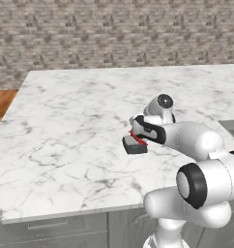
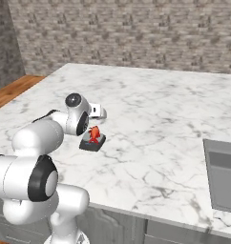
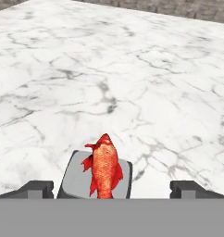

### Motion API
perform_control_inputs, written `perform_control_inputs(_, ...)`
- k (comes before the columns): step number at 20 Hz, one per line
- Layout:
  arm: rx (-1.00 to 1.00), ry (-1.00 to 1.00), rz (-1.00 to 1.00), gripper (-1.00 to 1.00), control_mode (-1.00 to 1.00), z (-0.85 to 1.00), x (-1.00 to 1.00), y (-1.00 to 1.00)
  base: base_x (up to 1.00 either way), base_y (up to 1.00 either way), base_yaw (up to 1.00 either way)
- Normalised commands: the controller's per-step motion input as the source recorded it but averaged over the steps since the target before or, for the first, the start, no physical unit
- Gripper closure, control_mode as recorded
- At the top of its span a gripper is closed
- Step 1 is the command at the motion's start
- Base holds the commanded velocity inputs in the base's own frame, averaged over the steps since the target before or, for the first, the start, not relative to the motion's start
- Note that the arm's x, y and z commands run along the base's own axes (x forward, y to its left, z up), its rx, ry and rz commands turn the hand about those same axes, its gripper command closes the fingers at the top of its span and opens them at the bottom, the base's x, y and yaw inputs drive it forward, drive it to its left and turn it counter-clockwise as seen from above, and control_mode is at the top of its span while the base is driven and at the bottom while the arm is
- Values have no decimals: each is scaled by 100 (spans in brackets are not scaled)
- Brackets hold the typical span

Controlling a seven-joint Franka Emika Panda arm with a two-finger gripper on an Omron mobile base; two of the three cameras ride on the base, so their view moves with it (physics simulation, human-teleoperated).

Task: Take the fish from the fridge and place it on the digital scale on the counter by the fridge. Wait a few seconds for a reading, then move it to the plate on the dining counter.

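The red-orange fish (image 3: pixel 104 166) lies on the small dark grey digital scale (image 3: pixel 73 179), which sits on the white marble counter (image 3: pixel 132 83). In the hand view my gripper (image 3: pixel 113 187) is open, its two dark fingertips (image 3: pixel 37 187) spread wide to either side of the scale and touching neither the scale nor the fish. From the left base view the fish (image 1: pixel 137 137) and scale (image 1: pixel 133 147) show just under the arm's wrist. From the right base view the fish (image 2: pixel 94 134) sits atop the scale (image 2: pixel 91 143), beside the hand.
A grey recessed basin (image 2: pixel 223 176) is set into the marble at the right. A brick wall (image 1: pixel 114 34) runs behind the counter. Wooden floor (image 1: pixel 2 104) lies past the left edge. Grey drawers (image 1: pixel 46 227) sit under the near edge.
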Motion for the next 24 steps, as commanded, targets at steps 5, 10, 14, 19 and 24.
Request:
perform_control_inputs(5,0,0,0,-100,-100,0,0,0,0,0,0)
perform_control_inputs(10,0,0,0,-100,-100,0,0,0,0,0,0)
perform_control_inputs(14,0,0,0,-100,-100,0,0,0,0,0,0)
perform_control_inputs(19,0,0,0,-100,-100,0,0,0,0,0,0)
perform_control_inputs(24,0,0,0,-100,-100,0,0,0,0,0,0)
